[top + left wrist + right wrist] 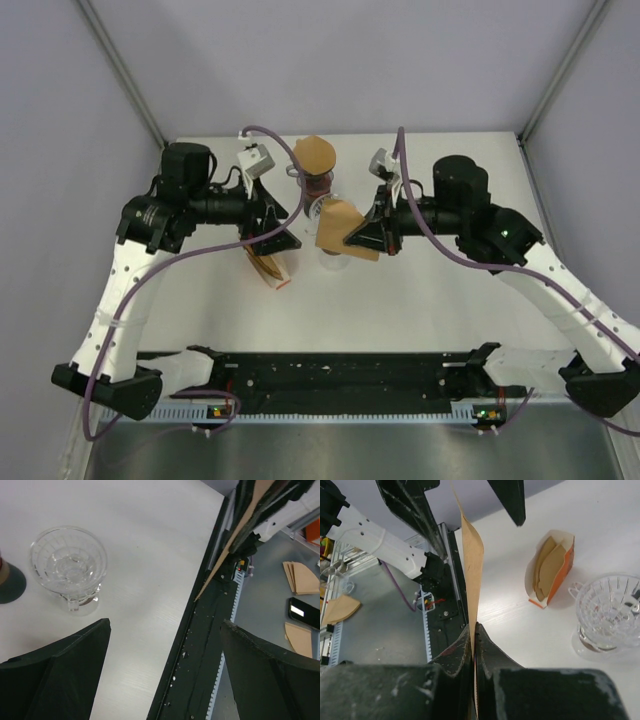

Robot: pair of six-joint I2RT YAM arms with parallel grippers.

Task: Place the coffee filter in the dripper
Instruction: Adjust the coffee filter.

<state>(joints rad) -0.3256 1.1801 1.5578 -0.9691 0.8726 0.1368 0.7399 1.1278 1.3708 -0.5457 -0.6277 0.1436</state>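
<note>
My right gripper (474, 630) is shut on a brown paper coffee filter (472, 555) and holds it upright in the air; in the top view the gripper (362, 236) has the filter (336, 228) just above the glass dripper (331, 263), which it mostly hides. The clear glass dripper (609, 611) stands empty on the white table; it also shows in the left wrist view (69, 562). My left gripper (165, 655) is open and empty, its fingers close to the filter's free edge (231, 544). In the top view it (285, 228) sits left of the filter.
An orange-and-white box of spare filters (550, 570) lies left of the dripper, under my left gripper (271, 266). A jar with a brown lid (315, 158) stands behind the dripper. A black rail (340, 380) runs along the table's near edge.
</note>
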